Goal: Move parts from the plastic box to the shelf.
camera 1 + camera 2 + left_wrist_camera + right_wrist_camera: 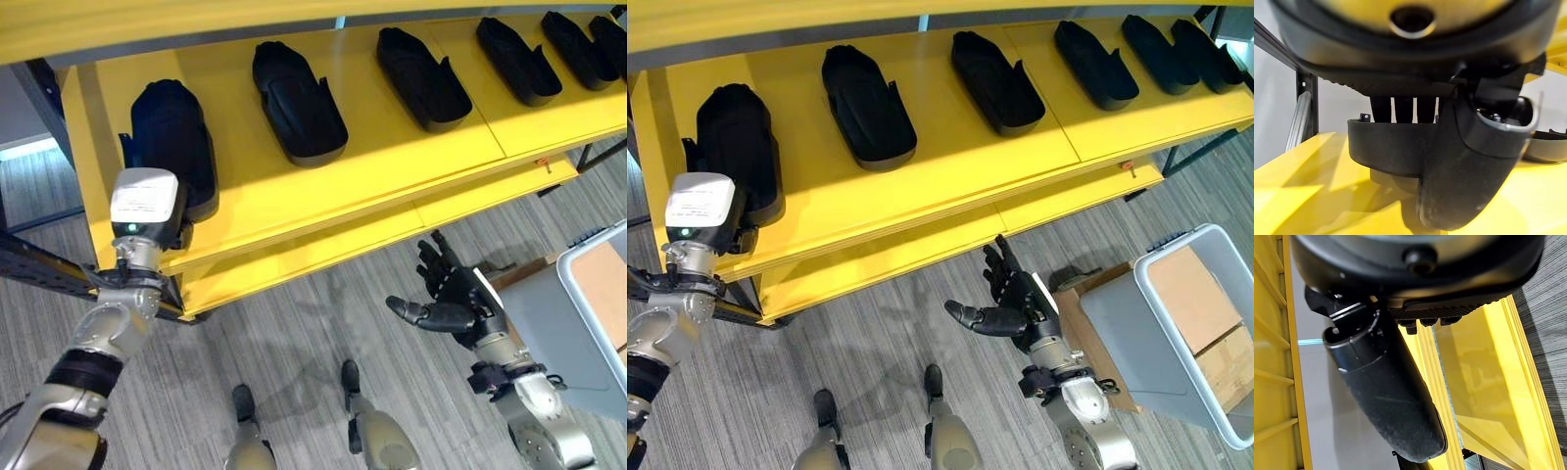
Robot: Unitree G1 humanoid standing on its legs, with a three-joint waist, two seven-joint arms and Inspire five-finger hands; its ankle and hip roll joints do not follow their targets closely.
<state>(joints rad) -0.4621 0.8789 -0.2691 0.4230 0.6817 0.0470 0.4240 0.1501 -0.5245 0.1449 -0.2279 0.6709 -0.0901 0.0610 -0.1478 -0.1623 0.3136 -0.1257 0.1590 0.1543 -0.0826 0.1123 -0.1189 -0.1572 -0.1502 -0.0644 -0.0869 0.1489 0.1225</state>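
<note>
Several black moulded parts lie in a row on the yellow shelf (392,166). My left hand (1464,166) is at the leftmost part (171,137), at the shelf's left end. In the left wrist view its fingers reach down inside that part's wall (1386,147) and the thumb lies against the outside, pinching the wall. The part is held just above the shelf board. My right hand (1019,304) hovers open and holding nothing over the floor, below the shelf's front edge, with fingers spread. The grey plastic box (1127,333) stands just right of it.
A lower yellow shelf board (313,255) juts out under the top one. A dark metal frame rail (39,264) runs at the far left. Brown cardboard (1190,294) lies inside the plastic box, and a cardboard carton (1087,294) sits beside it on the grey floor.
</note>
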